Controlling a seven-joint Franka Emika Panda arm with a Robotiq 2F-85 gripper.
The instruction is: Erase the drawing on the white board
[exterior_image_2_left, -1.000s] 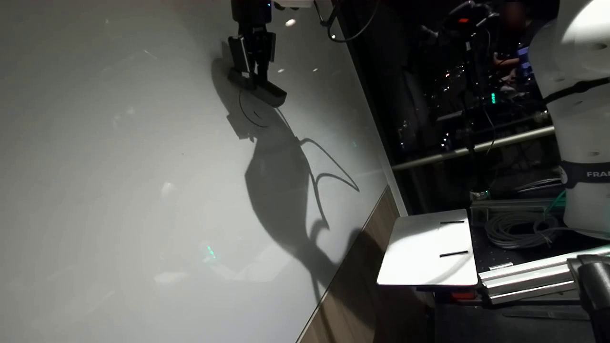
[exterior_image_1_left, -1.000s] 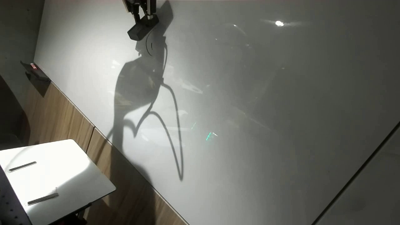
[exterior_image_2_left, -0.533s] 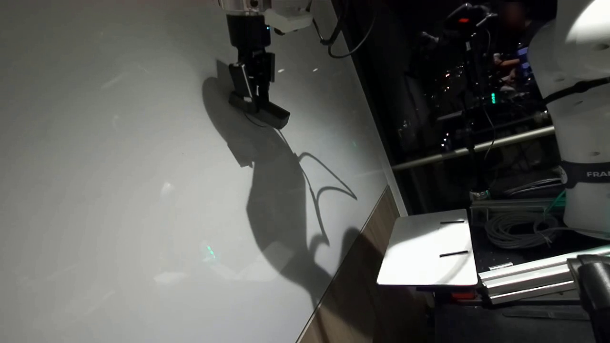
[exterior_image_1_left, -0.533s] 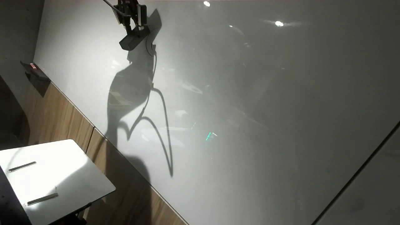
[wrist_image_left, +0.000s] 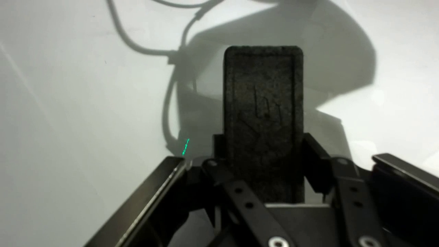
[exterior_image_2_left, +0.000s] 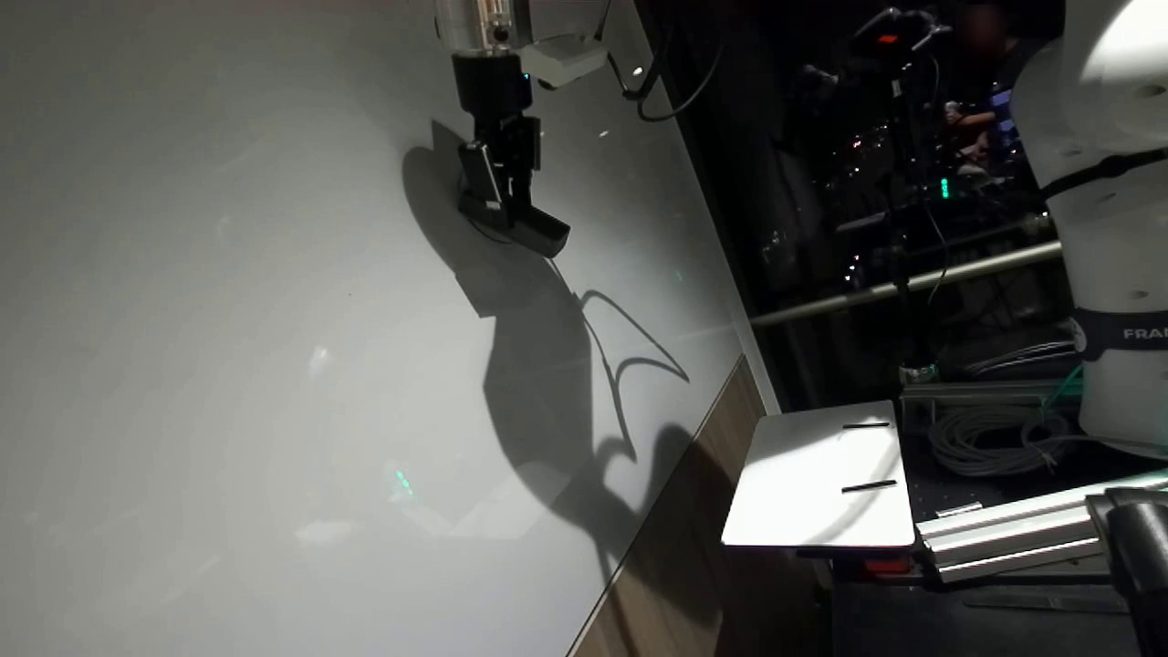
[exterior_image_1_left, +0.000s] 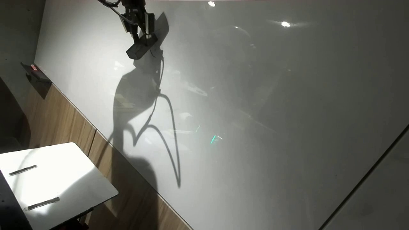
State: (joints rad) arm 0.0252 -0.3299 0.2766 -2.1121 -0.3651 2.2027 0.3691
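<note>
Had the hand clamped on a dark whiteboard eraser, seemingly hiding part of the drawing on the glossy white board. Left a thin marker arc of it in sight just beside the eraser's edge in both exterior views, dimmed by a broad grey shadow. Could not pick out the rest of the drawing for certain in the wrist view, nor tell firm contact from a slight gap between eraser and board.

Looked like the wiping step, with ink yet to be cleared. Called first for squaring the eraser's face flat to the board, then for pressing gently and evenly before any sideways travel. Seemed best done in short, overlapping strokes, carried well past the outline on every side, so as not to leave a rim of ink. Asked for a check between passes too, given the shadow over the spot. Risked rocking the eraser, or skating on one edge, under a hard or tilted push.

Had the hand spread only to the eraser's narrow width, bearing on its two long sides. Seemed gripped a little off its middle, to judge by the exterior views; needed guarding, probably, against a twist there under drag. Held nothing besides the eraser, as far as could be seen.
</note>
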